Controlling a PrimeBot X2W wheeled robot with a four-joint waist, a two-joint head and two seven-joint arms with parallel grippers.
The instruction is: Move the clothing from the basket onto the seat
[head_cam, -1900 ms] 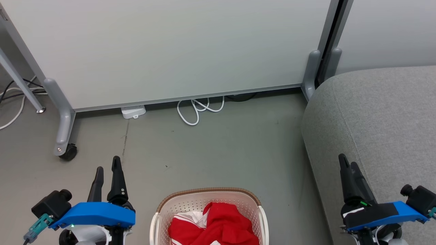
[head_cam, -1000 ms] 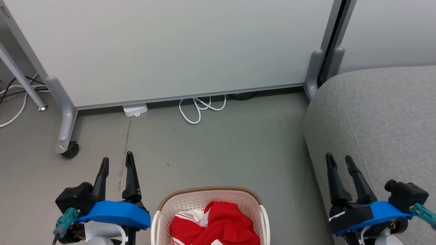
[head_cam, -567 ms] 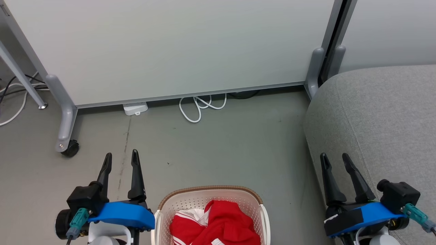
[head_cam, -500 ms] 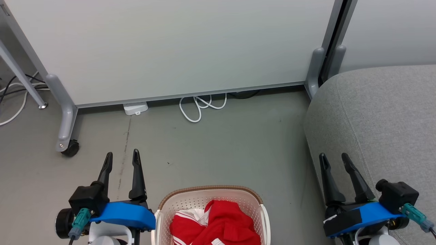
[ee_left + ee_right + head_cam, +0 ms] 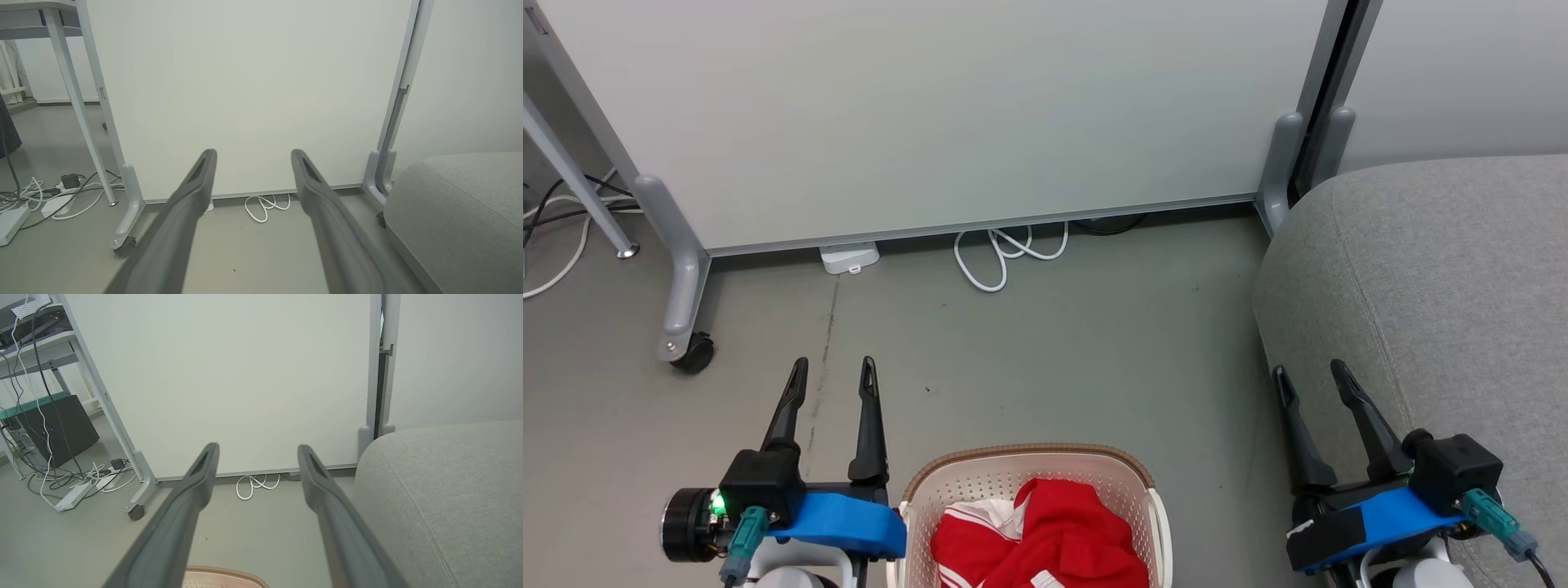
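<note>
Wide-open jaws on both the left gripper and the right gripper, nothing between the fingers, tips pointing out over bare floor on the left and over the seat's edge on the right. No part of the job done, judging by the layout: all visible clothing heaped inside the basket, low in the head view between the two arms; nothing red on the visible part of the seat off to the right. Left to do: reaching down into the basket, pinching fabric, lifting clear of the rim, carrying across to the cushion, likely more than once. Soft red cloth with white stripes, crumpled into loose folds, probably limp and prone to trailing or snagging. Cream plastic basket wall, dotted with small holes, capped by a brown woven-look rim, rounded at the corners. Grey upholstery on the seat, finely textured, with a stitched seam and a rounded corner. Smooth pale partition behind, white cable looped at its foot.
</note>
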